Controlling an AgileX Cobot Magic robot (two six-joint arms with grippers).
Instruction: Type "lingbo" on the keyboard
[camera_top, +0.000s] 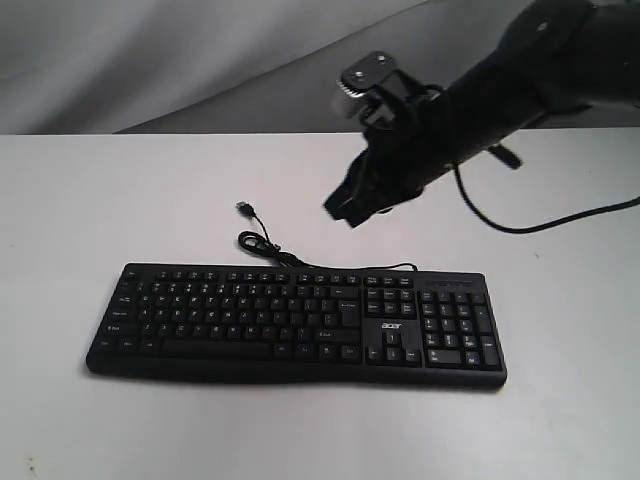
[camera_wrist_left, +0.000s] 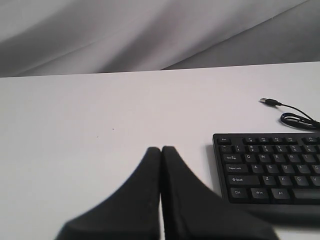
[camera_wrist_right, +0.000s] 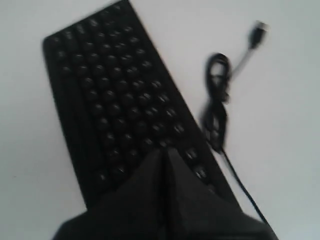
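Observation:
The black keyboard (camera_top: 300, 322) with white legends and an "acer" logo lies flat on the white table, number pad to the right. Its thin USB cable (camera_top: 262, 238) coils behind it, plug loose on the table. My right gripper (camera_top: 343, 210) is shut on nothing and hangs in the air above and behind the keyboard's right-middle part. In the right wrist view the gripper (camera_wrist_right: 164, 150) points down at the blurred keyboard (camera_wrist_right: 115, 95), with the cable (camera_wrist_right: 218, 100) alongside. My left gripper (camera_wrist_left: 161, 149) is shut, empty, in the air over bare table beside the keyboard's (camera_wrist_left: 270, 167) Esc end.
The white table (camera_top: 120, 190) stretches wide around the keyboard. A grey cloth backdrop (camera_top: 150, 60) hangs behind it. A black cable (camera_top: 530, 222) from the right arm droops onto the table at the right.

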